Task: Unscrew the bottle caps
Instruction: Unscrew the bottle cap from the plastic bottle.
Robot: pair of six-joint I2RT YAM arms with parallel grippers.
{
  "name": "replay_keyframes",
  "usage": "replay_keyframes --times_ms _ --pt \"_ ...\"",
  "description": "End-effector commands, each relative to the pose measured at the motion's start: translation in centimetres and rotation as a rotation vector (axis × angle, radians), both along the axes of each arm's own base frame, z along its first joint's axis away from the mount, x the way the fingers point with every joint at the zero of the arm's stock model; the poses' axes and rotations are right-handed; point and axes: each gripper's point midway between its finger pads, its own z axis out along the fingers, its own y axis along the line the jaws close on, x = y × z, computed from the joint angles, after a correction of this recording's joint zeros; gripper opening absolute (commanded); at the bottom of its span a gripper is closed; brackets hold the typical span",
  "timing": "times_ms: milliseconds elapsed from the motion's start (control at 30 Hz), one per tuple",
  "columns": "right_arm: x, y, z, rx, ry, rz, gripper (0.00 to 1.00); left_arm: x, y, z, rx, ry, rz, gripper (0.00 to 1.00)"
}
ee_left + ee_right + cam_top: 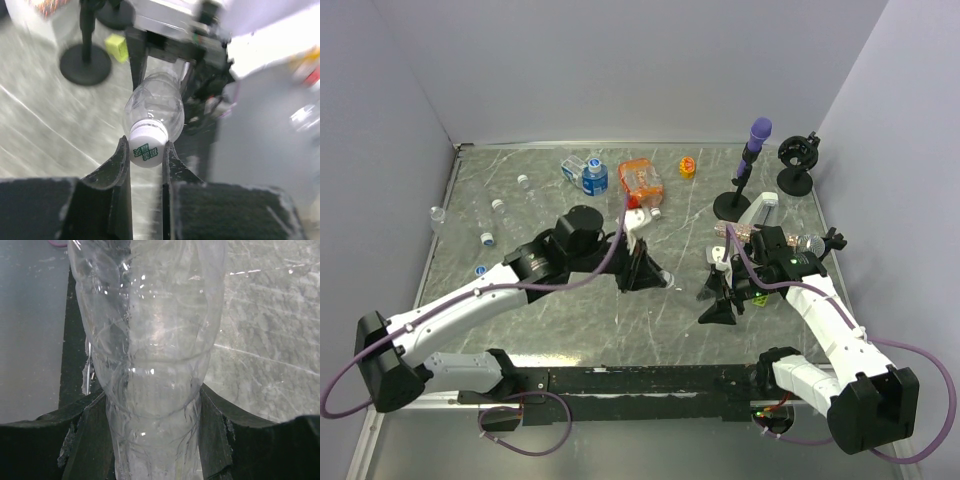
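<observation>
Top view: left fingers (642, 272) and right fingers (718, 310) face each other mid-table (690, 220). The bottle between them barely shows.

Left wrist: white cap (146, 145), green print on its face, lower centre of frame. Left fingers clenched on it, one touching each side. Judged small, rigid and smooth, so it may slip under a twist. Take it by the rim.

Right wrist: clear bottle (150, 365) fills centre, right fingers grasping its body. Wall looks thin, light, crushable; hold firmly, not hard.

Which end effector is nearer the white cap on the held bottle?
Left. The left end effector clamps the white cap; the right end effector holds the clear bottle by its body.
</observation>
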Motion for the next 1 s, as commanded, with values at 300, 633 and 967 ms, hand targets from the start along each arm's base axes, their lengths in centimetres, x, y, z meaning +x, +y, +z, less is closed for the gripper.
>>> replay_keyframes --times_ms 300,633,967 --pt "1.0 0.5 1.3 0.035 -0.108 0.029 0.13 0.4 -0.6 2.1 -0.049 0.626 0.387 0.12" --pt "1.1 0.5 1.3 0.036 -0.111 0.032 0.13 1.5 0.7 3.2 -0.045 0.561 0.468 0.06" --pt "1.1 0.5 1.3 0.035 -0.112 0.031 0.13 0.7 0.3 2.7 -0.051 0.603 0.432 0.3"
